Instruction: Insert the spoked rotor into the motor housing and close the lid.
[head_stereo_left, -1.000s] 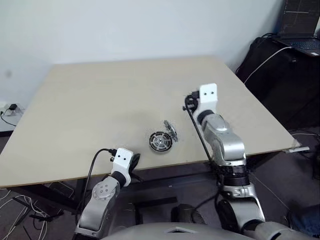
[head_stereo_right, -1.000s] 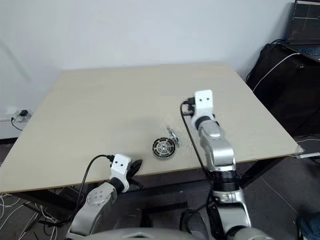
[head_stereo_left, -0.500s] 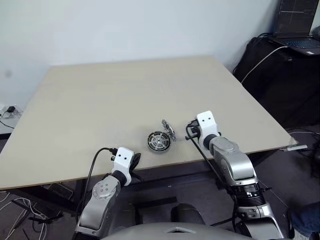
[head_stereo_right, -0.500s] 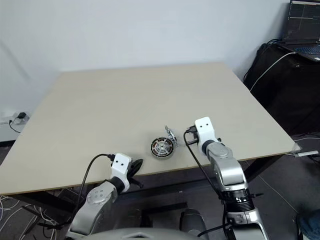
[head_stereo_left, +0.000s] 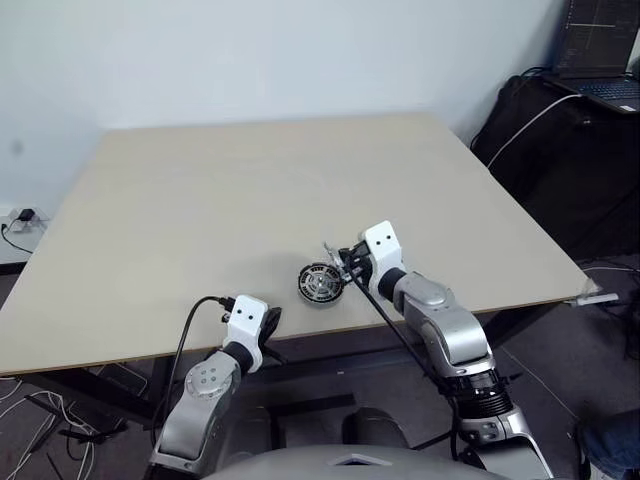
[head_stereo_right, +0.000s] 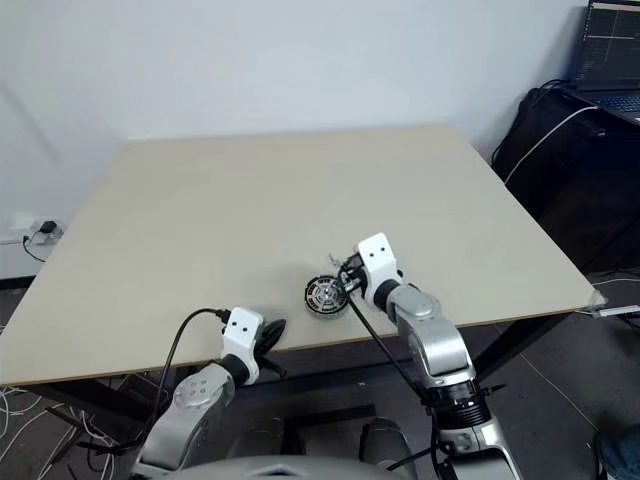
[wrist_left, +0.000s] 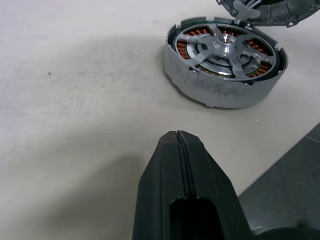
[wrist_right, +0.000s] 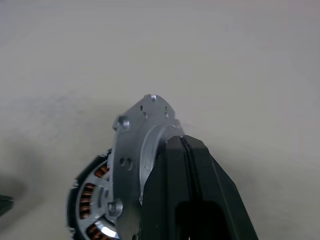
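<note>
I see a pale beige table set against a white wall, with a laptop on dark bags or cases off to the right and a cable and wall socket at the far left. Near the table's front edge sits the motor housing, round and squat, its copper windings showing around a silver hub, and the spoked rotor looks seated inside it. The lid stands tilted on edge at the housing's right side, leaning over its rim. My right gripper has its fingers pressed together, tips right at the lid's outer face; I cannot tell whether they touch it. My left gripper has its fingers together too, holding nothing, low over the table's front edge, near the housing but apart from it.
</note>
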